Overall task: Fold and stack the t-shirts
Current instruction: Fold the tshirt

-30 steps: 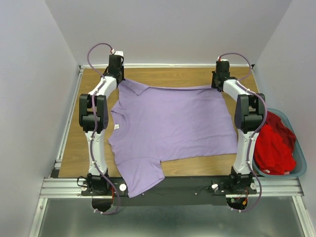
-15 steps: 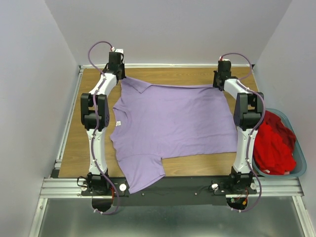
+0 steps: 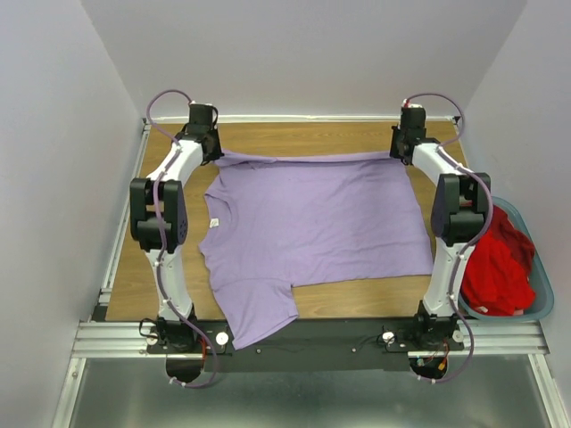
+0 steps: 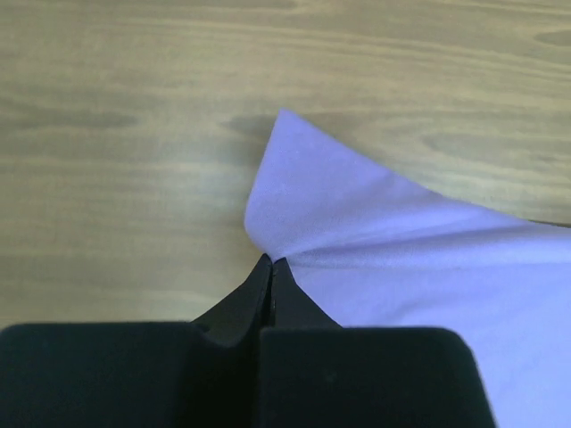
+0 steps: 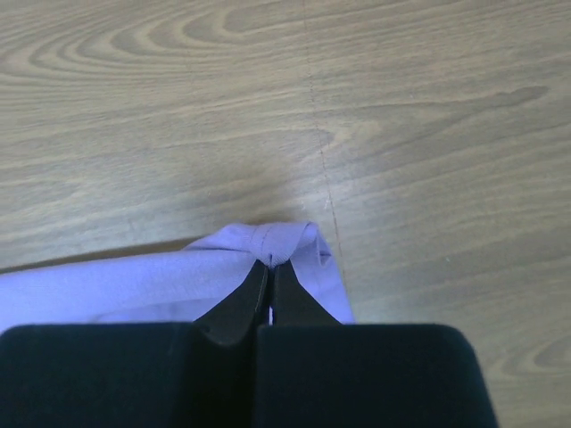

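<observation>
The lavender t-shirt [image 3: 312, 223] lies spread across the wooden table, one sleeve hanging over the near edge. My left gripper [image 3: 214, 153] is shut on its far left corner [image 4: 294, 196], held a little above the wood. My right gripper [image 3: 399, 153] is shut on the far right corner, where the cloth [image 5: 285, 241] bunches at the fingertips [image 5: 254, 285]. The far edge of the shirt is stretched straight between the two grippers. The red t-shirt [image 3: 495, 263] lies crumpled in the basket at the right.
A teal-grey plastic basket [image 3: 544, 303] stands off the table's right edge, beside the right arm. Grey walls close in the table on three sides. A metal rail [image 3: 312, 337] runs along the near edge at the arm bases.
The left gripper has moved slightly toward the near edge, and the right one has barely moved. The shirt's far edge has been pulled taut and straight.
</observation>
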